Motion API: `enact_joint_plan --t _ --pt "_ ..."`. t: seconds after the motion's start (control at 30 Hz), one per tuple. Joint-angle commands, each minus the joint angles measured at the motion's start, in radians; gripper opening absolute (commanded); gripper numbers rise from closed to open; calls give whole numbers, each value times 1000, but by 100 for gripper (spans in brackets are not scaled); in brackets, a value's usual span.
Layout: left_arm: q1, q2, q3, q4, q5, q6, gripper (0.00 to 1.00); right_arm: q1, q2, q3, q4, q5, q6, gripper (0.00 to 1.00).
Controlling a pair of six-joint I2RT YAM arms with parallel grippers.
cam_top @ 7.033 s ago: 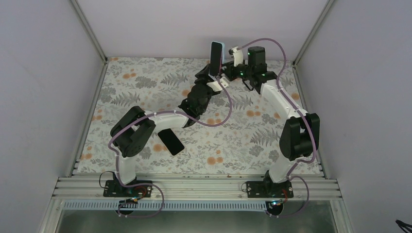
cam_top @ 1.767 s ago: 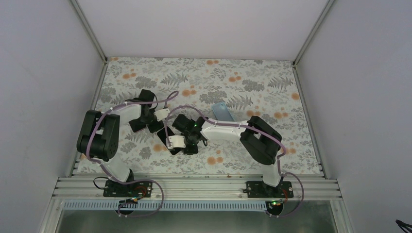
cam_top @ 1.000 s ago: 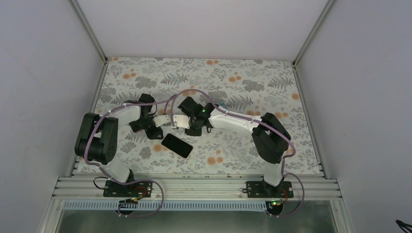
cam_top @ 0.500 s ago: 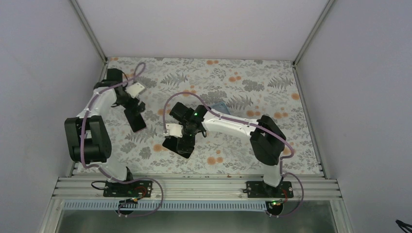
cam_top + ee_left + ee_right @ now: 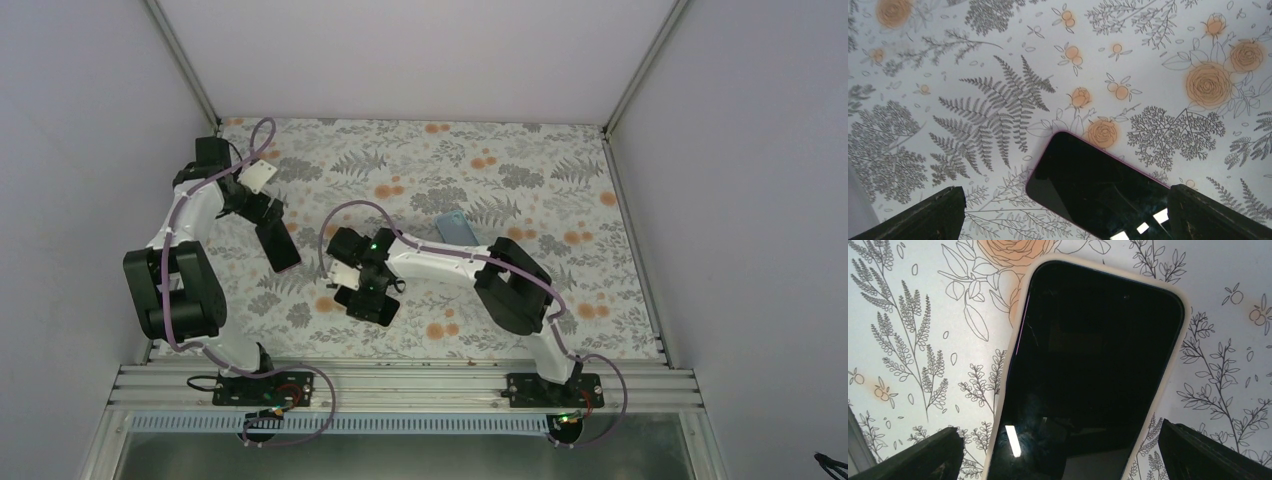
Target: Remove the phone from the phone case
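Jaws of left end effector [image 5: 1063, 212] and right end effector [image 5: 1060, 447] stand wide, holding nothing.

Glossy blk glass on phone [image 5: 1088, 365] (faint scratches); floral table cover [image 5: 973, 50] matt, smooth.

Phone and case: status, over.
Left gripper open, right gripper open, nothing held. Pink-rimmed phone under left, pale-rimmed phone under right. Blue case apart.

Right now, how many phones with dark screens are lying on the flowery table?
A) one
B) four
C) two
C: the wrist views show two, a pink-rimmed phone and a cream-rimmed phone, each lying flat on the table.
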Motion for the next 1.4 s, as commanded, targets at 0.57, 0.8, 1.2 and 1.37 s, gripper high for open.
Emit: enact_joint_plan --t 0.57,0.8,1.2,1.37 --pt "30 -30 -55 54 31 -30 100 18 38 -28 16 -24 56 100" --pt "33 -31 -73 71 39 -41 100 12 89 -53 41 115 51 100" --pt "29 -73 -67 7 405 -80 100 -16 17 -177 131 211 -11 60" --pt "27 -29 -45 -80 599 -61 100 -26 -63 -179 169 274 -27 56"
